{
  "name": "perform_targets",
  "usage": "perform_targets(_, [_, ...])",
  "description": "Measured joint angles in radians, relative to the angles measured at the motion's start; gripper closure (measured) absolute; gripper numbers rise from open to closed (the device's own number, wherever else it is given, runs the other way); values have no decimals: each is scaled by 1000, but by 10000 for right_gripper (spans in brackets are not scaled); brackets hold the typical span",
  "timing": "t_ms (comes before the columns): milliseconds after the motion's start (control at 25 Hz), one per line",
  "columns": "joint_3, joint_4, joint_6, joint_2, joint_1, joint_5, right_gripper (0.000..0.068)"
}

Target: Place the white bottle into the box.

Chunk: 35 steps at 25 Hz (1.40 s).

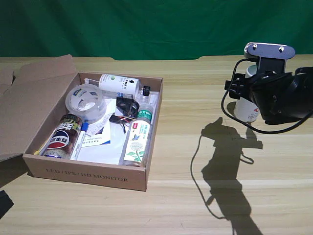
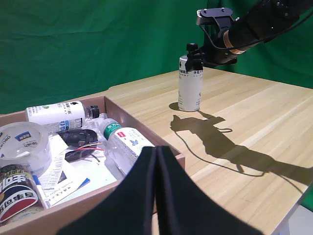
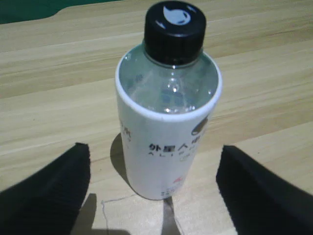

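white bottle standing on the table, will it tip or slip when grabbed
The white bottle stands tall on a narrow base, so a high nudge would probably tip it. Its smooth sleeve may be slippery. On its side, the round body would likely roll. The open end effector flanks it.

Tall white cylindrical bottle w/ black screw cap (image 3: 168, 122) stands upright on the wooden tabletop, cap on, a white drop mark on the cap top. Clear rounded shoulder under the cap, dark text across the white sleeve, small red mark near the base. In the exterior view it's far right, mostly hidden behind my arm, only bits of white showing (image 1: 243, 108). Left wrist view shows it whole (image 2: 190, 84), upright, shadow on the wood beside it.

Wide shallow brown cardboard carton (image 1: 88, 176) sits on the exterior view's left, well apart from the bottle. Open top, flap folded out, "LED / IPS / HD MONITOR" on the front side. Already holds assorted items.
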Motion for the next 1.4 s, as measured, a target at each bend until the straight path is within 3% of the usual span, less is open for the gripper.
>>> perform_targets(160, [-45,0,1,45,-3,39,50])
perform_targets(600, [-67,0,49,91,-130,-37,66])
perform_targets(1120, [-92,-4,51,174,-135,-106,85])
perform_targets(1400, [-160,-7,53,271,-135,-66,85])
